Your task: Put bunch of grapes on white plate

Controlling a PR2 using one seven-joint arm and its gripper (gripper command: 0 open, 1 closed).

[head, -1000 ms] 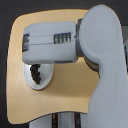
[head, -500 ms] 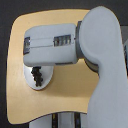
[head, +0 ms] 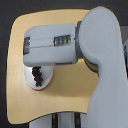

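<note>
The plate lies on the table, near its edge on the exterior view's left, partly covered from above by the arm. The grapes lie on the plate. The arm reaches in from the exterior view's right, across the table's far half.

Arm shell looks like smooth matt grey plastic, the tabletop under it reads as a pale wood-tone laminate with a flat satin finish, and just below the arm's wrist the white plate is glossy while the bunch of grapes on it look dark and bumpy.
</note>
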